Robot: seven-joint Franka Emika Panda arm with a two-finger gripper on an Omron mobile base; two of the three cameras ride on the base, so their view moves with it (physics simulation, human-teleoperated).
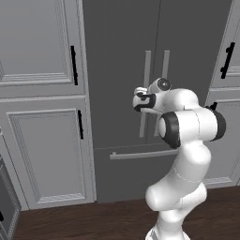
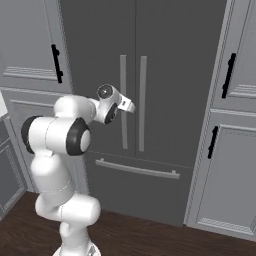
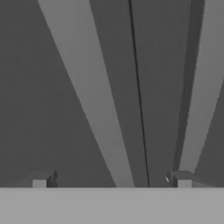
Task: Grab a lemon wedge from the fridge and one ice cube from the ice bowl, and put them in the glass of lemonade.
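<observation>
The fridge (image 1: 117, 56) (image 2: 170, 45) stands straight ahead with both dark grey doors shut. Its two pale bar handles (image 1: 146, 70) (image 2: 142, 100) run upright beside the centre seam. My gripper (image 1: 137, 96) (image 2: 128, 106) (image 3: 111, 181) is open and empty, level with the left door's handle (image 2: 123, 75) (image 3: 87, 96) and close in front of it. In the hand view that handle slants down between my two fingertips (image 3: 42, 182), and I cannot tell whether they touch it. The lemon wedge, the ice bowl and the glass of lemonade are out of view.
A horizontal bar handle (image 1: 140, 154) (image 2: 137, 170) crosses the fridge's lower drawer. Light grey panelled cabinets with short black handles flank the fridge on the left (image 1: 37, 51) and on the right (image 2: 235, 150). Below lies a dark wood floor (image 1: 93, 220).
</observation>
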